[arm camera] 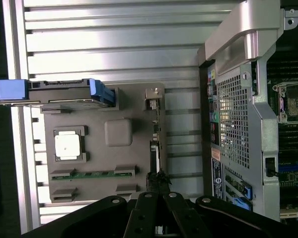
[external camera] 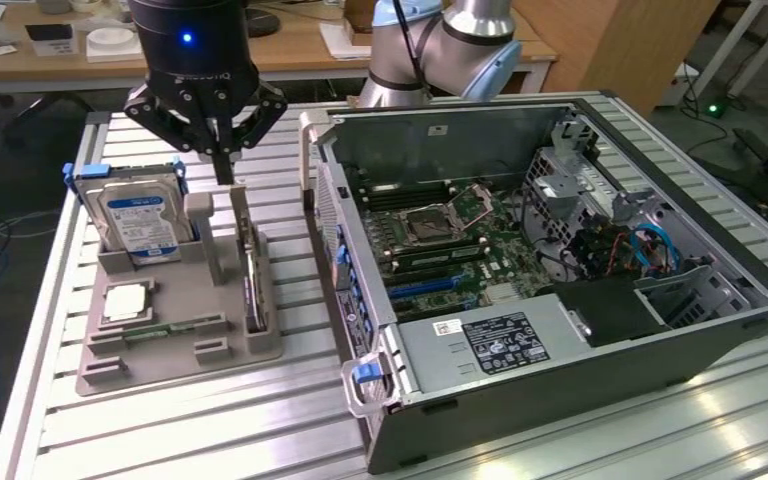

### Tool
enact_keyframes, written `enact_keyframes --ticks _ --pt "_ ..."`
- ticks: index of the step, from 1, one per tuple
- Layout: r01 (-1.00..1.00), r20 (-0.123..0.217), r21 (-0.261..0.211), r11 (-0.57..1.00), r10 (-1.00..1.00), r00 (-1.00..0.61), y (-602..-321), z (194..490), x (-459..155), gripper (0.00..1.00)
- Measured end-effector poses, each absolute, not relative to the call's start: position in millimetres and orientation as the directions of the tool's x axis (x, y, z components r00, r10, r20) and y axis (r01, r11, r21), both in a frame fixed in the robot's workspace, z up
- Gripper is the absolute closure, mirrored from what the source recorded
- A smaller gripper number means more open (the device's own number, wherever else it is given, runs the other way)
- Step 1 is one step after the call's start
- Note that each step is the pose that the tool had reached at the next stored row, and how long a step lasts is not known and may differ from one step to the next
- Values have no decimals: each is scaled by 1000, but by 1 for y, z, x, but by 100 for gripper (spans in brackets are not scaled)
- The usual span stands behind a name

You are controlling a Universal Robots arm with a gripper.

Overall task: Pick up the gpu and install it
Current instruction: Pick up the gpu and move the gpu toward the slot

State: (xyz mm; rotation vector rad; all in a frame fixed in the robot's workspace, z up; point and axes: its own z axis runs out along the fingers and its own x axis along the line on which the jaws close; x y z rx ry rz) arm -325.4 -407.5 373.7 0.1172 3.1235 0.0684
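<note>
The gpu (external camera: 253, 295) stands on edge in a slot of the grey holder tray (external camera: 157, 365), at 9 o'clock of the open computer case (external camera: 584, 385) in the exterior view, long axis running 12 to 6 o'clock, lower edge hidden in the slot. The gripper (external camera: 231, 172), pincer closed, hangs at the card's 12 o'clock end (contact with it cannot be judged). The wrist view presents the gpu (arm camera: 157, 144) edge-on as a thin strip, one end covered by the gripper (arm camera: 159, 177); the exterior view gives its standing height.
</note>
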Motion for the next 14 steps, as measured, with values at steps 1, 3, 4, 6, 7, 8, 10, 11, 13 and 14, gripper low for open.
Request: enact_keyframes --ticks 1,3,4,6,7,8,10,11,13,14 --pt "75 -13 44 996 75 -997 -407 374 -325 90" --pt "75 -13 44 996 75 -997 -407 374 -325 90" --pt "75 -13 44 996 75 -997 -407 374 -325 90" --pt "75 -13 44 996 75 -997 -407 374 -325 89" --pt "75 -13 44 996 75 -997 -407 374 -325 83" --pt "75 -14 44 996 75 -997 -407 374 -325 83" --pt "75 -14 44 996 75 -997 -407 374 -325 71" --pt "75 -13 44 996 75 -997 -407 374 -325 65" --pt "75 -14 44 996 75 -997 -407 374 -325 59" --pt "75 -14 44 996 75 -997 -407 374 -325 53"
